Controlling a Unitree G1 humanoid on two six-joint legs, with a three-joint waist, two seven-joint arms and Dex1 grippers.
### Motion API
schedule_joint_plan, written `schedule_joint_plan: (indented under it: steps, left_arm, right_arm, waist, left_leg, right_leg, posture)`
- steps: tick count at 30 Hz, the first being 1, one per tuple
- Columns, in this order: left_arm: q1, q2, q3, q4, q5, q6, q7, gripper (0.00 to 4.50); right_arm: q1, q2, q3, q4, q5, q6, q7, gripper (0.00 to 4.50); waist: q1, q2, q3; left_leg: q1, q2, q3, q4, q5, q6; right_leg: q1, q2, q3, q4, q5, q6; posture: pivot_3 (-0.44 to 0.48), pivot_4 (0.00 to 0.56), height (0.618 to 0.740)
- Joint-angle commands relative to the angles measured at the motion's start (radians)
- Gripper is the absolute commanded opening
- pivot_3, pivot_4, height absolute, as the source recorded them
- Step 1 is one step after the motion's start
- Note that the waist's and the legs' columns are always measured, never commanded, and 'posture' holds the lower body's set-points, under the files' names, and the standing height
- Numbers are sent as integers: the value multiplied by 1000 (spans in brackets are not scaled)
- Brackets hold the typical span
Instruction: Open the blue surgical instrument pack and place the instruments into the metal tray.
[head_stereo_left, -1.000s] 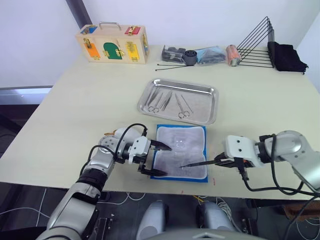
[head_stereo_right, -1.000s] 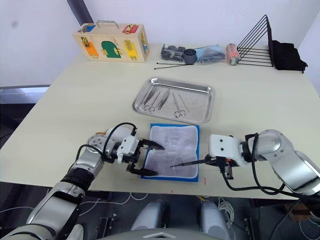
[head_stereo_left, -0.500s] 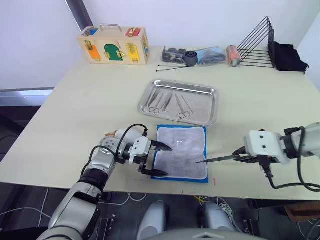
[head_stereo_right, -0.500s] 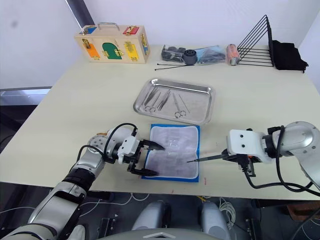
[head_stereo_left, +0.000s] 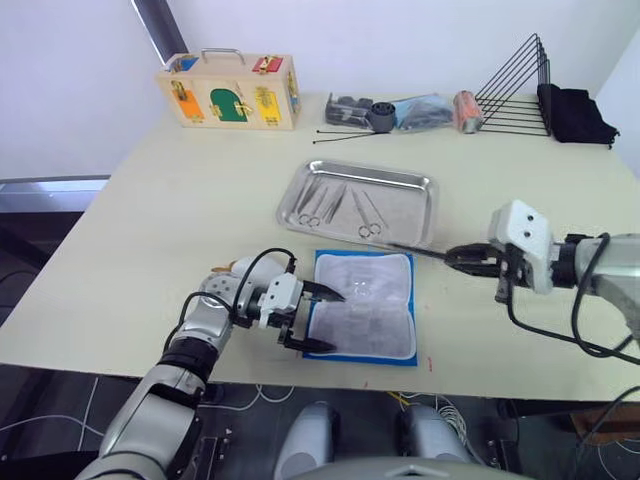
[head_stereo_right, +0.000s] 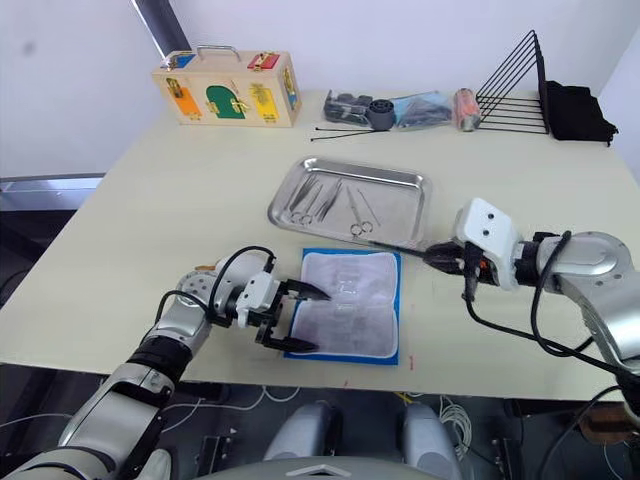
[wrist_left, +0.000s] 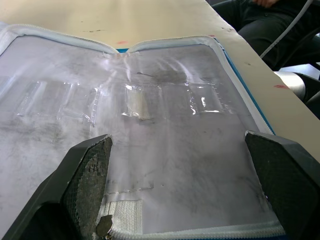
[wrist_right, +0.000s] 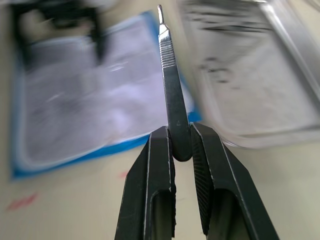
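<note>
One metal tray (head_stereo_left: 425, 213) holds about four thin tools (head_stereo_left: 341, 205): two ring-handled pairs side by side and two more beside them, though the exact count is hard to read. A fifth tool, a flat scalpel handle (wrist_right: 170, 75), is pinched between the closed fingers of the right pincer (head_stereo_left: 456, 256), its tip reaching out over the tray's near edge. One blue pack (head_stereo_left: 361, 305) lies open just in front of the tray; the left pincer (head_stereo_left: 321, 320) rests spread wide over the pack's left edge. Half a second ago the right pincer held the handle lower, beside the pack's right edge; it has since risen toward the tray. The left pincer has stayed put.
</note>
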Motion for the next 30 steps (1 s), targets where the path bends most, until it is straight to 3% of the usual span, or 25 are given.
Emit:
schedule_joint_plan:
  steps: [1, 14, 30]
  left_arm:
    - [42, -6, -38, 76, 88, 10, -34, 4500]
    - [42, -9, -30, 70, 93, 14, -28, 4500]
    - [62, -5, -25, 34, 93, 29, -13, 4500]
  right_arm:
    - [-77, 131, -19, 14, 12, 137, -184, 27]
    - [-266, 528, 43, 258, -130, 200, -577, 27]
    - [-333, 717, 40, 540, -242, 110, -748, 27]
  waist:
    - [-3, 1, -1]
    - [-4, 7, -5]
    - [-9, 7, -5]
  left_leg:
    - [0, 0, 0, 0, 0, 0]
    - [-1, -4, -1, -1, 1, 1]
    - [-1, -4, -1, -1, 1, 1]
  right_leg:
    - [0, 0, 0, 0, 0, 0]
    - [0, -1, -1, 1, 1, -2]
    - [-1, -1, -1, 1, 1, -2]
  posture:
    - [0, 150, 740]
    - [0, 150, 740]
    - [0, 150, 740]
